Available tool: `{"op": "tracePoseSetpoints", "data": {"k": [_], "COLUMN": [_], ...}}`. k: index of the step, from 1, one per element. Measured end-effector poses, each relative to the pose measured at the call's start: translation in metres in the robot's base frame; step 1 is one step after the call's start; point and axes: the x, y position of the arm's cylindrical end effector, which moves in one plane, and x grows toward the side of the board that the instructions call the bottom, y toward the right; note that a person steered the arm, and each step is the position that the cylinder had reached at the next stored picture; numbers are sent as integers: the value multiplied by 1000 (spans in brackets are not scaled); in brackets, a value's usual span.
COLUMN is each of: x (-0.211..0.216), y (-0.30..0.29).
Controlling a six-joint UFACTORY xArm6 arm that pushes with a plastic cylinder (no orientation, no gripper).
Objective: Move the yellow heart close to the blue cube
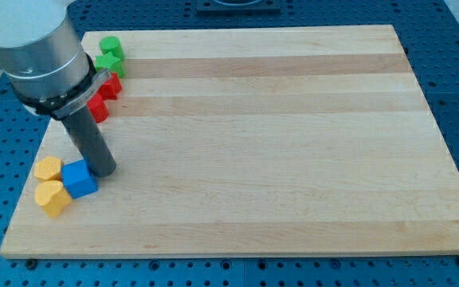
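The wooden counter (277,143) is lying wide, carrying green (110,54) and red blocks (103,94) at the view's upper left. My tip (105,171), a plain rod with no fingers to clench or release, is touching the blue cube (79,178)'s right edge. The yellow heart (52,198) is sitting against the cube's lower left, another yellow block (48,169) just above.

My tip (105,170) seemingly touches blue cube (79,178), beside yellow heart (52,198).

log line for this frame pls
my tip right of blue cube | two yellow blocks at cube's left | goal looks met
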Motion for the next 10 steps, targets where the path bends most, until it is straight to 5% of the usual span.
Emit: {"op": "tracePoseSetpoints", "data": {"k": [2,4,7,10], "x": [44,104,57,62], "y": [32,-70,-110,-44]}}
